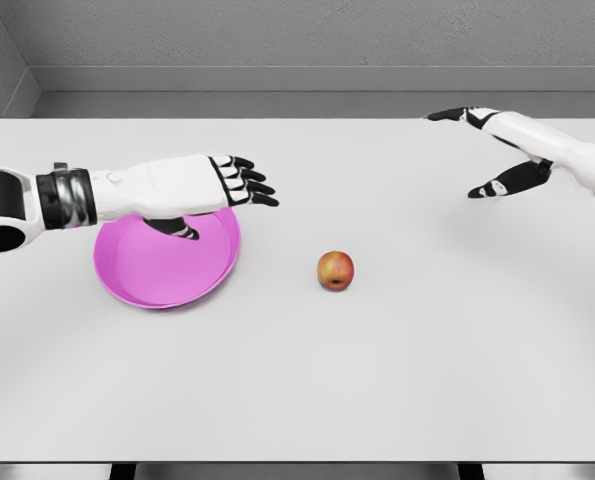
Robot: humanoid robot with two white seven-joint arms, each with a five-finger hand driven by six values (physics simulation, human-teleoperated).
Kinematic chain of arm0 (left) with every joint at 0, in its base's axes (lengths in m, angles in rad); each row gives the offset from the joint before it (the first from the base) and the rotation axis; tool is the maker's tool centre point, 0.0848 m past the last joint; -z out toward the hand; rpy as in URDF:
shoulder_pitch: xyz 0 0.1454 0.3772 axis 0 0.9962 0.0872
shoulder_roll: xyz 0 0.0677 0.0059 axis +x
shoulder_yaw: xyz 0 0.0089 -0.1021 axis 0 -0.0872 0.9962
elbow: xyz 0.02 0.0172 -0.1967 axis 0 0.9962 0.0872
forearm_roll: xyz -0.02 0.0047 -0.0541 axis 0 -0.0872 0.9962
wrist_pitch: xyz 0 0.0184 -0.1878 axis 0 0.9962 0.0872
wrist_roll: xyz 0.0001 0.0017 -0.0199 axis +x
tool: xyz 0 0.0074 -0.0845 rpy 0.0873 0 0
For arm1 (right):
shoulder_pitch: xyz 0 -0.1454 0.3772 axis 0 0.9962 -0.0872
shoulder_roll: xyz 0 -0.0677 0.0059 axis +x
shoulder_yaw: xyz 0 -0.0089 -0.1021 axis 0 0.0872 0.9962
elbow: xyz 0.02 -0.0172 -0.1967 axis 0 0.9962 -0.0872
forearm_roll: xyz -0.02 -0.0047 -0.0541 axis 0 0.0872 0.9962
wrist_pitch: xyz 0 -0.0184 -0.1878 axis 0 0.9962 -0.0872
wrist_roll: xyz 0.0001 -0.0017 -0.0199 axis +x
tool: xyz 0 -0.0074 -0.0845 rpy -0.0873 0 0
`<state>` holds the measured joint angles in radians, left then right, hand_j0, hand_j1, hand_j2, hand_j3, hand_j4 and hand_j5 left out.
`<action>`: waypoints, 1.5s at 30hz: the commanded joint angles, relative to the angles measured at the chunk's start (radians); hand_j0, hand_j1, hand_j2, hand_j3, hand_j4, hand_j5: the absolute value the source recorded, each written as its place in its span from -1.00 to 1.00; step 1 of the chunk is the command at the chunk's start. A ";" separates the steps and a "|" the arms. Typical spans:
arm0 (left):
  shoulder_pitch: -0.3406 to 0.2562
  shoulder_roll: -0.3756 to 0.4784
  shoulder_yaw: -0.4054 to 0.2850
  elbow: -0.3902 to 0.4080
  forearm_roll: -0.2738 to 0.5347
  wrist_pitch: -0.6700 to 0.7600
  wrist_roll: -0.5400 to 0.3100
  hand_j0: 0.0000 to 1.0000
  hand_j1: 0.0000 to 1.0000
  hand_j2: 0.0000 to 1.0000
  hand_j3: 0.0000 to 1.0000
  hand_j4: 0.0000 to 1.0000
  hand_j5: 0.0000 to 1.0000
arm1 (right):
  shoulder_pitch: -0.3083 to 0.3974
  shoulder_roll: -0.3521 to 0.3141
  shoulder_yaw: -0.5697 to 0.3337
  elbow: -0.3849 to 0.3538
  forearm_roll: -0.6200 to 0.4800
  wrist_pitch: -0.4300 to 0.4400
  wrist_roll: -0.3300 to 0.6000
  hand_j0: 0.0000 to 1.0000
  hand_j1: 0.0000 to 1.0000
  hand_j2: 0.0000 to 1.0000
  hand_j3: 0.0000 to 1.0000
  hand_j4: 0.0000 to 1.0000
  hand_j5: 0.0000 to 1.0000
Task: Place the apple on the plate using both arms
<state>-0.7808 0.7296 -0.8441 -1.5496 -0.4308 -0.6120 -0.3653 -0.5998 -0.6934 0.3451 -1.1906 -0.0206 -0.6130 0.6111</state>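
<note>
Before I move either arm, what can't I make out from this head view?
- Plate: far rim hidden by the left hand and its forearm.
- Right hand: the arm is cut off by the right picture edge.
- Apple: far side and its contact with the table unseen.

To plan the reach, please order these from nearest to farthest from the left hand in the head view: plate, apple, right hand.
1. Plate: directly under the left hand.
2. Apple: on the table, right of the plate.
3. Right hand: far right, open, above the table.
</note>
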 commanded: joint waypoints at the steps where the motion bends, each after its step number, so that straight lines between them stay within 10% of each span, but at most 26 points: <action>1: 0.000 -0.114 -0.001 0.003 0.004 0.001 -0.084 1.00 1.00 1.00 1.00 1.00 1.00 | 0.002 0.000 -0.072 0.026 -0.005 0.002 0.000 1.00 1.00 1.00 1.00 1.00 1.00; 11: -0.067 -0.303 -0.079 0.092 -0.082 0.001 -0.087 1.00 1.00 1.00 1.00 1.00 1.00 | 0.002 0.015 -0.026 0.005 -0.005 0.002 0.000 1.00 1.00 1.00 1.00 1.00 1.00; 45: -0.075 -0.355 -0.188 0.183 -0.167 0.001 -0.087 0.75 0.75 0.75 0.75 0.75 0.75 | -0.006 0.023 -0.001 0.011 0.021 0.002 0.000 1.00 1.00 1.00 1.00 1.00 1.00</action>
<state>-0.8560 0.3788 -1.0263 -1.3689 -0.6013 -0.6129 -0.4531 -0.6059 -0.6694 0.3441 -1.1799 0.0080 -0.6137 0.6113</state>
